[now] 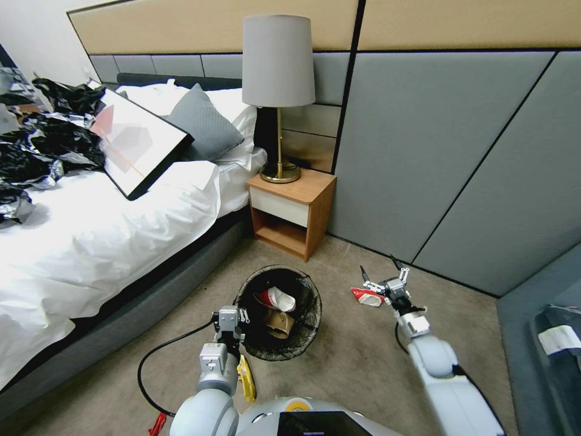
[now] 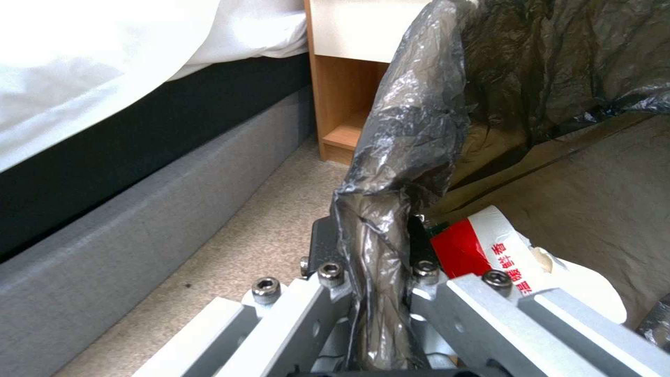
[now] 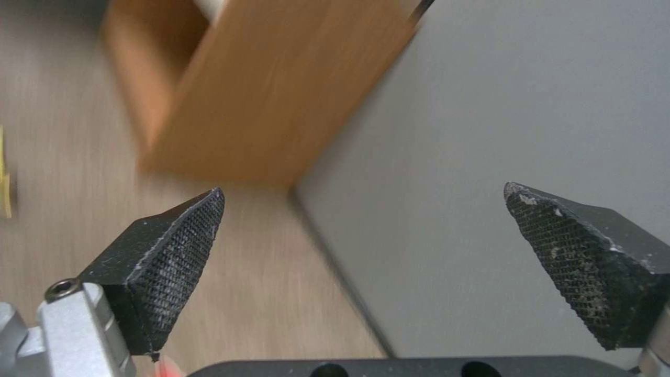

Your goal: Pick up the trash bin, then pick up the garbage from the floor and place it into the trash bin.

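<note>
The black-lined trash bin (image 1: 279,351) holds a red-and-white wrapper (image 1: 275,298) and brown bag (image 1: 279,324). Left hand (image 2: 377,272) pinches its rim; right hand (image 1: 382,275) spread.

Glossy crinkled plastic liner (image 2: 412,136); wood nightstand (image 1: 292,209).

Bright room, overexposed bedding, motion-blurred floor
</note>
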Available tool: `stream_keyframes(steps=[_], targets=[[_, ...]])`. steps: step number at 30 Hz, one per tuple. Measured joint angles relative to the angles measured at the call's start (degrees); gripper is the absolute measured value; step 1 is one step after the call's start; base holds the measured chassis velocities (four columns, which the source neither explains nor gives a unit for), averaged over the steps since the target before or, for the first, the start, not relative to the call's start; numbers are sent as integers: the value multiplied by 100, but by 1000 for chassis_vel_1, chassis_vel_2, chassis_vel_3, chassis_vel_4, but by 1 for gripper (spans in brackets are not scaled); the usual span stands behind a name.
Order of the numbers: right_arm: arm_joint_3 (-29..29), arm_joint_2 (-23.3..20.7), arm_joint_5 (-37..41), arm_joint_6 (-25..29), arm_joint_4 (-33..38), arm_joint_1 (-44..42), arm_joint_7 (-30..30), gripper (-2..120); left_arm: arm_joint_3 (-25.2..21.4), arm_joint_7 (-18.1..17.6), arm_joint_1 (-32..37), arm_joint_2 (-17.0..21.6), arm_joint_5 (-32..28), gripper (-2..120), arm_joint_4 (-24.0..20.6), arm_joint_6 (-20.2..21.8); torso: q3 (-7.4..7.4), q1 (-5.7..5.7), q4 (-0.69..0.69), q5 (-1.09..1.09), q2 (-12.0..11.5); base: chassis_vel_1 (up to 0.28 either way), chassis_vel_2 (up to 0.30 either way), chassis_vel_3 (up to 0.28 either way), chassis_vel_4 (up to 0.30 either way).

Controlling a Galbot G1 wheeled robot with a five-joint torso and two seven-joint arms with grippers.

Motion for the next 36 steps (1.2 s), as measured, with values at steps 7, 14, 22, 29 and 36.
stream_keyframes(steps=[7,14,22,29,36], targets=[[-486,-290,-704,394,-1812,1167,-720,100,3,-4,117,-17,80,0,-17,1,0,0,2,0,0,0,0,0,0],[-605,-243,-926,874,-2908,1636,-1177,100,15,-5,153,-22,117,0,-24,0,0,0,-1,-2,0,0,0,0,0],[-623,-69,-1129,1226,-3534,1869,-1465,100,24,-5,175,-23,137,0,-25,0,0,0,1,-1,0,0,0,0,0],[-626,172,-1503,1395,-4110,2133,-1663,100,26,-5,188,-34,156,0,-34,0,0,0,2,-1,0,0,0,0,0],[-596,285,-1727,1449,-4636,2349,-1497,100,17,-5,202,-28,159,0,-36,-1,0,0,0,-1,0,0,0,0,0]])
